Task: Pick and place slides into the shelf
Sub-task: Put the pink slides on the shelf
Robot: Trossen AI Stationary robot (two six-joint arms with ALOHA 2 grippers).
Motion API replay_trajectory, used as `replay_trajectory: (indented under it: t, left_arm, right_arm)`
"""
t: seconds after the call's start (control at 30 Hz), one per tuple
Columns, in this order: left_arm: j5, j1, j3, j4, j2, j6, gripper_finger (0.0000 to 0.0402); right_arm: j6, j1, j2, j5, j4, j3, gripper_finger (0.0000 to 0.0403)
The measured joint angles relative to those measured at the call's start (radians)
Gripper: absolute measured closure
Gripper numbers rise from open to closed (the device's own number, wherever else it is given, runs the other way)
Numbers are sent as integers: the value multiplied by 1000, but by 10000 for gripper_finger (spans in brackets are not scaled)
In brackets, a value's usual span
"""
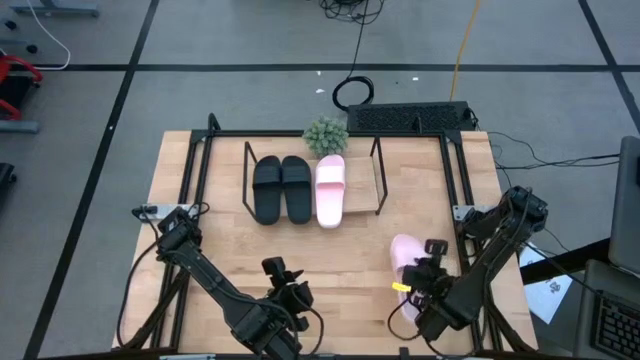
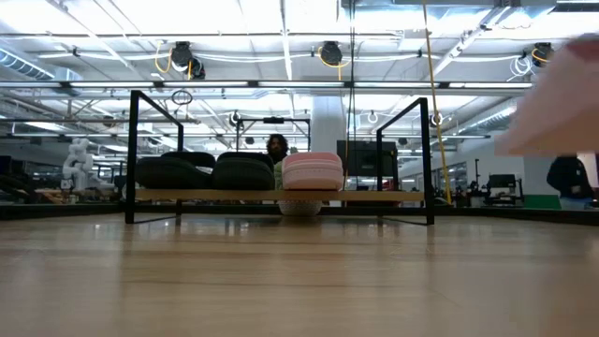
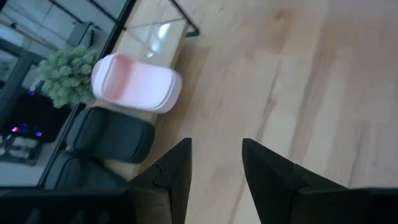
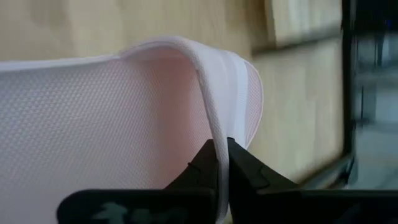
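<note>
The shelf point(image 1: 365, 185) stands at the far middle of the table. Side by side on its wooden board rest two black slides point(image 1: 267, 188) point(image 1: 297, 188) and one pink slide point(image 1: 330, 190). A second pink slide point(image 1: 405, 258) is up off the table at the near right, with my right gripper point(image 1: 412, 285) shut on it. In the low view it shows as a pale blur point(image 2: 562, 94) high above the tabletop. My left gripper point(image 3: 214, 146) hovers open over bare wood at the near middle, holding nothing. My right gripper pinches a thin pale edge of the pink slide point(image 4: 214, 134) between its two fingertips; strap or sole rim, I cannot tell. The fingers slant down from the near side. The slide is lifted clear of the table, its textured pink face point(image 4: 99, 124) turned toward the wrist.
A small green plant point(image 1: 325, 135) stands just behind the shelf. A larger black frame point(image 1: 200, 150) runs along the table's far and side edges. A dark strip point(image 1: 410, 117) lies beyond the far edge. The board's right part point(image 2: 374, 196) is bare, beside the pink slide.
</note>
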Motion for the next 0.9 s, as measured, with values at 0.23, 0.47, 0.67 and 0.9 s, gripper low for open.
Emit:
replay_trajectory:
  t: [0.23, 0.47, 0.67, 0.9]
  left_arm:
    - [0, -3, -2, -11, 0, -23, 256]
    - [0, -3, -2, -11, 0, -21, 256]
    - [0, -3, -2, -11, 0, -14, 256]
    - [-22, -4, -5, -10, -10, 9, 256]
  right_arm:
    - [-387, -69, 0, 216, 1, 167, 402]
    - [-704, -244, 0, 397, 28, 256, 402]
    - [-1008, -409, 0, 441, 215, 265, 402]
    - [-1130, -594, -6, 443, 293, 265, 402]
